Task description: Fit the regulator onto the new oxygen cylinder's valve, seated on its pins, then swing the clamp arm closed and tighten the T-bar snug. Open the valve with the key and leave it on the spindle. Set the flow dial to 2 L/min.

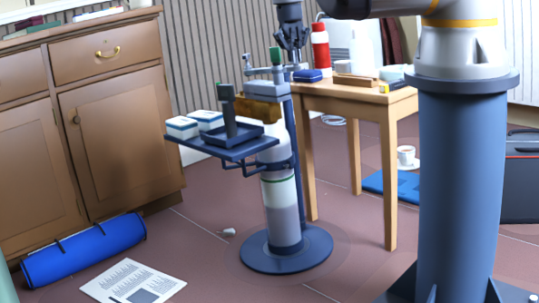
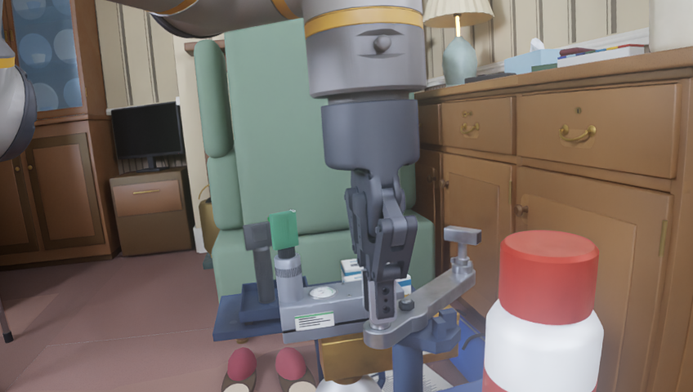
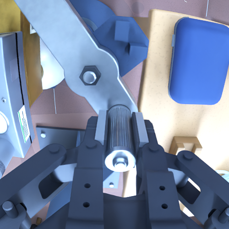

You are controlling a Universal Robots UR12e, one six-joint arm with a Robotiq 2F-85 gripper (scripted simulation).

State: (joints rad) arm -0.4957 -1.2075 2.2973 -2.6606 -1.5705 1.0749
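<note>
The clamp arm's ribbed metal handle post [image 3: 119, 135] stands upright between my gripper's [image 3: 119, 128] two finger pads, which are closed on its sides. The grey clamp arm [image 2: 428, 301] [image 3: 75, 52] is swung out at an angle from the regulator, and the T-bar [image 2: 462, 243] [image 1: 246, 60] rises from its far end. The grey regulator body [image 2: 321, 306] [image 1: 267, 90] sits on top of the oxygen cylinder [image 1: 281, 199], with a round gauge and a green-striped label. A green-capped knob [image 2: 284, 233] [image 1: 275, 55] stands on its top. The dark valve key [image 1: 227, 111] stands in the blue tray.
A wooden side table [image 1: 363, 118] stands close behind the cylinder, carrying a blue case [image 3: 198, 61] and a red-capped bottle [image 2: 544, 311]. A blue shelf with tray [image 1: 227, 140] and two white boxes [image 1: 193, 123] juts from the stand. A brown cabinet [image 1: 77, 118] fills the left.
</note>
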